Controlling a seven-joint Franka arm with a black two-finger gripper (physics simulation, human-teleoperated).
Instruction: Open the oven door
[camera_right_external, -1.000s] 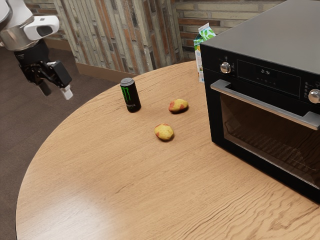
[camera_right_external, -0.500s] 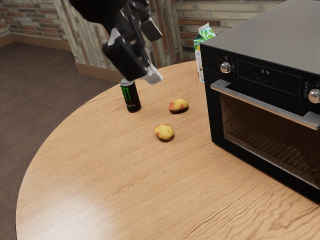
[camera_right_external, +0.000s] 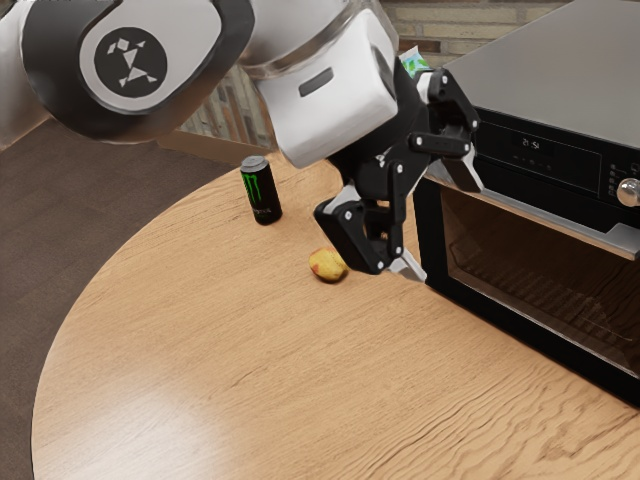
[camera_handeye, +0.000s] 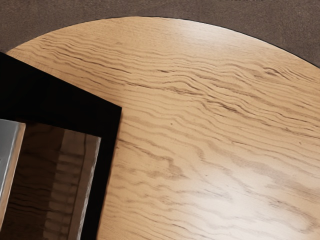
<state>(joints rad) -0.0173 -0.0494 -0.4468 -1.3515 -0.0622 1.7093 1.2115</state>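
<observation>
While the pincer stands wide near the handle, the door is shut on the oven at the exterior view's right of the tabletop, so the approach looks nearly done, with gripping and all the pulling left.
</observation>
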